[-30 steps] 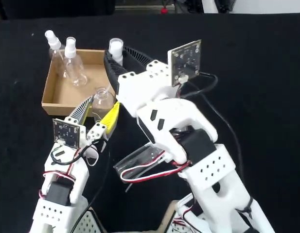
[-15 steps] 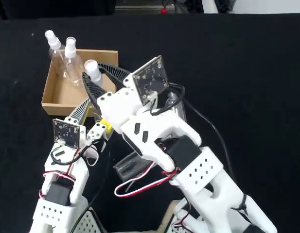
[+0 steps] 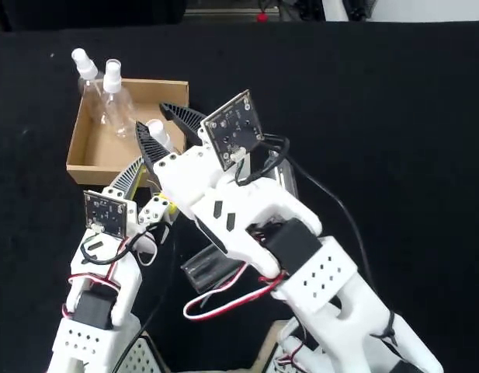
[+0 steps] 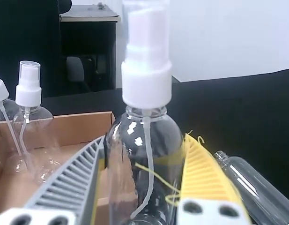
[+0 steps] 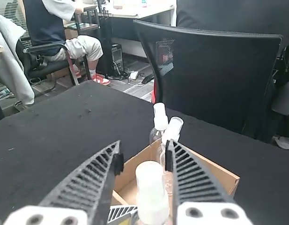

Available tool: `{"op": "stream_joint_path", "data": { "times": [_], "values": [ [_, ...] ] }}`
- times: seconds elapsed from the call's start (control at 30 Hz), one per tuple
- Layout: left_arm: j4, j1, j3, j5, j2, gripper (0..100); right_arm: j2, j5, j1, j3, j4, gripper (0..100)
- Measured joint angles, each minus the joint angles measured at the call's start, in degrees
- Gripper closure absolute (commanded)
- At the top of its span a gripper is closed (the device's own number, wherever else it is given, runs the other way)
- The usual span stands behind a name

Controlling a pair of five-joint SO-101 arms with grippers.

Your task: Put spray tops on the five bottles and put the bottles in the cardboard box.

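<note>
Upright bottle (image 4: 142, 164) is being pinched by left gripper (image 4: 144, 140) beside the cardboard box (image 3: 80, 151). Its spray top (image 5: 151, 187) is being straddled from above by right gripper (image 5: 143, 144), fingers spread.

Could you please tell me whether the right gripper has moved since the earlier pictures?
Yes. In the high view, the right gripper has moved from the cardboard box's far right corner to over its right half, toward its near wall.
</note>
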Motion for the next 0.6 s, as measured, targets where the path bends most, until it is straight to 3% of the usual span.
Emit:
{"op": "stream_joint_path", "data": {
  "times": [0.27, 0.47, 0.6],
  "values": [
    [0.0, 0.0, 0.0, 0.0, 0.0, 89, -6.3, 0.0, 9.7, -1.7, 16.4, 85.8],
    [1.0, -0.4, -0.2, -0.7, 0.0, 89, -6.5, 0.0, 16.3, 4.6, 18.6, 85.8],
    [9.8, -8.3, -5.9, -4.2, 0.1, 89, -6.5, 0.0, 17.4, 9.0, 18.6, 85.8]
  ]
}}
